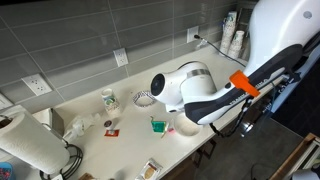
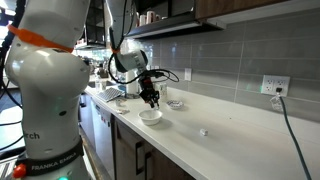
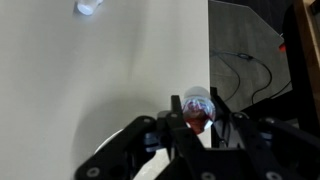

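Claw [image 3: 197, 104] clamped on small red-and-clear item [image 3: 197, 116], held clear of white surface [image 2: 235, 138], just above white bowl [image 2: 150, 117] near front edge. Lift appears done; item not yet set down, grip not released

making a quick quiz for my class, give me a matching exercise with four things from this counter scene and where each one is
Things:
1. white bowl
2. paper towel roll
3. small red object
4. wall outlet

Places:
a. between the fingers of the gripper
b. on the grey tile wall
c. on the counter, right under the gripper
d. at the end of the counter, away from the gripper

Right pairs: 1-c, 2-d, 3-a, 4-b
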Robot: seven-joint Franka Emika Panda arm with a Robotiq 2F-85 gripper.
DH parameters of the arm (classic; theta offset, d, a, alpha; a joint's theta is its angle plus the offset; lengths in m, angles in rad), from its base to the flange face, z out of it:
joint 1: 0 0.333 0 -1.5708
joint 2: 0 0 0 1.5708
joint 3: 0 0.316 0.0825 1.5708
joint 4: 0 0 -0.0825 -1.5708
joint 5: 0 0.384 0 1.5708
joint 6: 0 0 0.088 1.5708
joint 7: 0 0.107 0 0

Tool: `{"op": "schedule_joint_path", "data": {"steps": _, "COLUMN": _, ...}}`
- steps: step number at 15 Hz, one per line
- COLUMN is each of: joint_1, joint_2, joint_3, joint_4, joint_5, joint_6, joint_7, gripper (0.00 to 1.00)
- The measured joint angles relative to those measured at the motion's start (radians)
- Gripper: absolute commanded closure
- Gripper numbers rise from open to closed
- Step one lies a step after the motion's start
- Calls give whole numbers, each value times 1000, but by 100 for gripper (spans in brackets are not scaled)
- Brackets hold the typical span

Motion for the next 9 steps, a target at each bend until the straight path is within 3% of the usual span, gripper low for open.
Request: {"op": "schedule_joint_path", "data": {"steps": 9, "joint_1": 4, "joint_2": 11, "joint_3": 6, "joint_4": 18, "joint_5": -17, "joint_6": -39, "joint_7": -7, "gripper": 65}}
